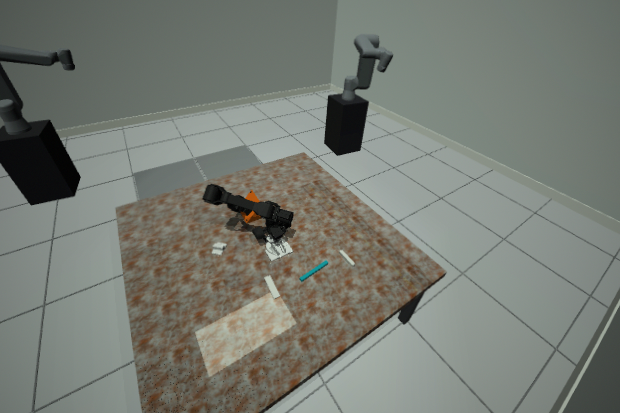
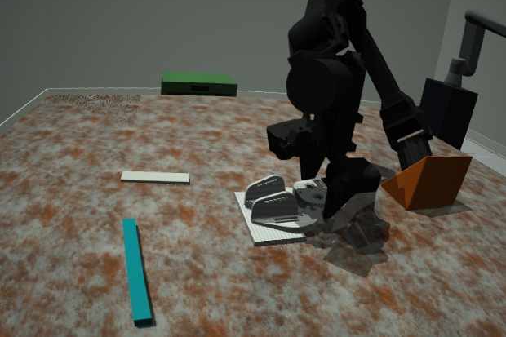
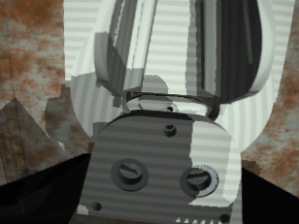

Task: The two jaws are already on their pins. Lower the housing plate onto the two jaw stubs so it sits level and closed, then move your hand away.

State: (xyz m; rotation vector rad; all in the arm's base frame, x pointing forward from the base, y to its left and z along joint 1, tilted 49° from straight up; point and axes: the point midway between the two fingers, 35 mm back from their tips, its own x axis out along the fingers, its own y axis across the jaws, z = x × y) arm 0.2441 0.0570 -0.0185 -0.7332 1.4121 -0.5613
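Observation:
The grey housing plate [image 2: 308, 197] [image 3: 160, 149] is held between the two black fingers of my gripper [image 2: 319, 197] [image 3: 162, 169], which is shut on its sides. The plate is low over the rear ends of the two jaws, close above the white base [image 2: 265, 236] [image 1: 273, 256]. One jaw [image 2: 265, 190] [image 3: 109, 52] and the other jaw [image 2: 274, 206] [image 3: 240, 52] stand side by side, pointing away from my hand. In the wrist view something slanted shows inside both ringed holes of the plate. The plate looks nearly level; whether it touches the stubs is hidden.
An orange wedge [image 2: 441, 185] stands behind my hand, near the arm's base. A teal bar [image 1: 314, 270] [image 2: 136, 271], an off-white bar [image 1: 271, 286] [image 2: 155, 177] and a shorter pale bar [image 1: 346, 257] lie on the table. Small white pieces [image 1: 218, 248] lie to the left in the top view.

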